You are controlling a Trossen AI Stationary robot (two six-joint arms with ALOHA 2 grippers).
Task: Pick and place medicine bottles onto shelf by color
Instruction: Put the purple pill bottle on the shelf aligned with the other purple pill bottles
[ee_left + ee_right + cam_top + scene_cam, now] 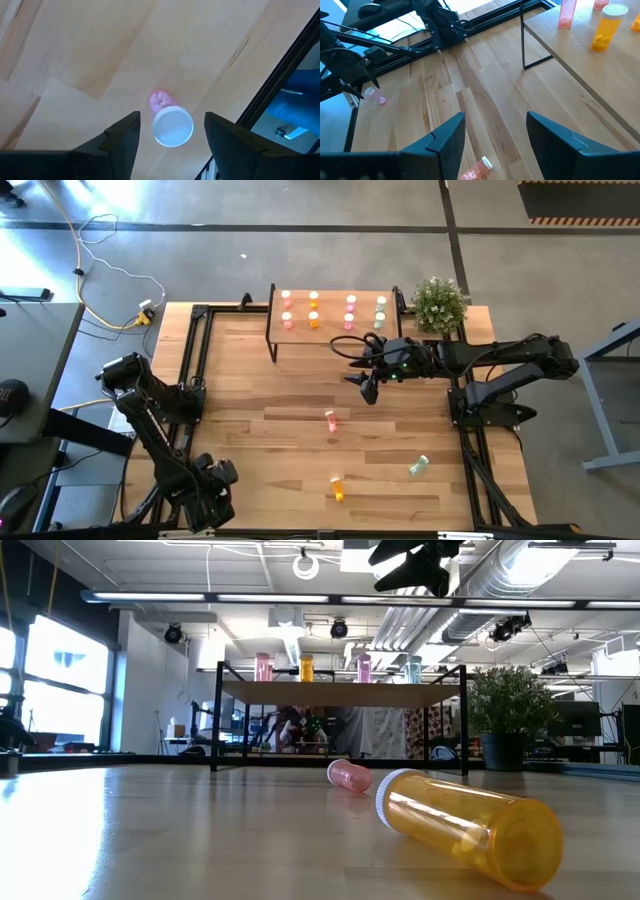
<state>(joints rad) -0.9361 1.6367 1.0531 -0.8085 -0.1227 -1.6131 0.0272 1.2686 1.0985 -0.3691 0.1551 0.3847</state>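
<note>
One pink bottle [170,122] below left jaws.

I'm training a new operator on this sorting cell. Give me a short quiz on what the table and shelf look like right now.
1. How many bottles stand on the shelf?
2. True or false: the left gripper and the right gripper are both open.
3. Which colour is the loose bottle lying nearest the low camera? A pink, B orange, C green.

Key:
1. Eight.
2. True.
3. B, the orange bottle.
</note>
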